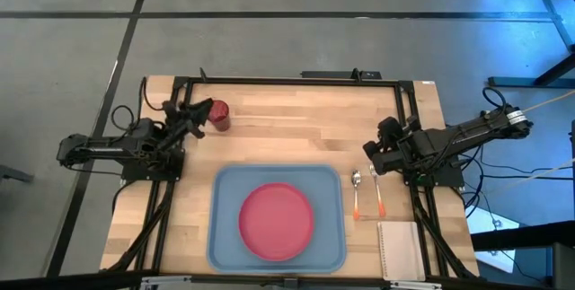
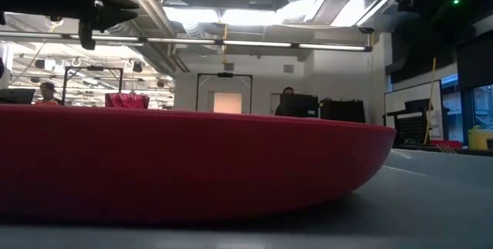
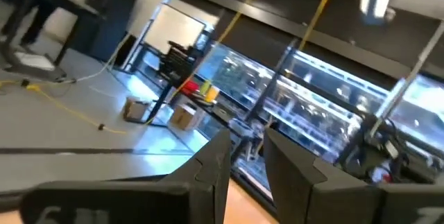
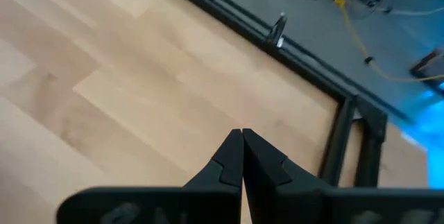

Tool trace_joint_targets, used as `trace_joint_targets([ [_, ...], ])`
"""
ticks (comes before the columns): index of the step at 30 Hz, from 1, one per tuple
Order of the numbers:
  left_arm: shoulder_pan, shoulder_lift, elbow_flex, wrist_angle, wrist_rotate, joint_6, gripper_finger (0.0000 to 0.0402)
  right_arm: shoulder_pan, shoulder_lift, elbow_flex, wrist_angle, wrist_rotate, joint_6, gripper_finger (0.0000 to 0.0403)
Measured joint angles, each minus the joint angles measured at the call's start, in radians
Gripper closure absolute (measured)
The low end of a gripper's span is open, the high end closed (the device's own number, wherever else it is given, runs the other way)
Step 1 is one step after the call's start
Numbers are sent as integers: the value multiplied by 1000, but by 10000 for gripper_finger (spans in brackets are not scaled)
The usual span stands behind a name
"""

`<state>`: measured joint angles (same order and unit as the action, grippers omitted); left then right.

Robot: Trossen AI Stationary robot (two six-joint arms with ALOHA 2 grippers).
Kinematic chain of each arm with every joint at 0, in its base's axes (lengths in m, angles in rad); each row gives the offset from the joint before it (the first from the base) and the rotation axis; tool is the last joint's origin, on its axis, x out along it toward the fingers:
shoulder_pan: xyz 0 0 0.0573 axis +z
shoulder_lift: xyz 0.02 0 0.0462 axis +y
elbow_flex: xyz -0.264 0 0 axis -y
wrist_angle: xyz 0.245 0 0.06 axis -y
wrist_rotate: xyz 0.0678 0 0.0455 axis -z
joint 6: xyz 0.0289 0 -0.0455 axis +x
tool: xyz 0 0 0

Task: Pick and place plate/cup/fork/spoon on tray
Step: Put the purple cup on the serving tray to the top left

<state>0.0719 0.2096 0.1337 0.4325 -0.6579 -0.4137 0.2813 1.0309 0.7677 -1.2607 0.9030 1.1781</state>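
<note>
The pink-red plate (image 1: 277, 222) lies flat in the light blue tray (image 1: 225, 236) at the table's near middle; it fills the low view (image 2: 185, 164). The dark red cup (image 1: 220, 116) stands upright on the table at the far left. My left gripper (image 1: 199, 113) is just left of the cup, open and empty (image 3: 246, 168), and looks up into the room. The spoon (image 1: 357, 191) and the fork (image 1: 377, 193) lie side by side on the table right of the tray. My right gripper (image 1: 367, 150) is shut and empty (image 4: 242, 148) above the wood, beyond the spoon and fork.
A white notepad (image 1: 400, 250) lies at the table's near right corner. A black frame rail (image 4: 277, 33) runs along the table's far edge. Bare wood lies between the cup and my right gripper.
</note>
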Motion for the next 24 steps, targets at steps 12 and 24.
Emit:
trace_joint_targets([
  [12, 13, -6, 12, 417, -76, 212, 323, 0, 1, 0, 25, 3, -27, 398],
  [24, 14, 215, 403, -709, 39, 110, 342, 0, 1, 0, 30, 56, -61, 398],
])
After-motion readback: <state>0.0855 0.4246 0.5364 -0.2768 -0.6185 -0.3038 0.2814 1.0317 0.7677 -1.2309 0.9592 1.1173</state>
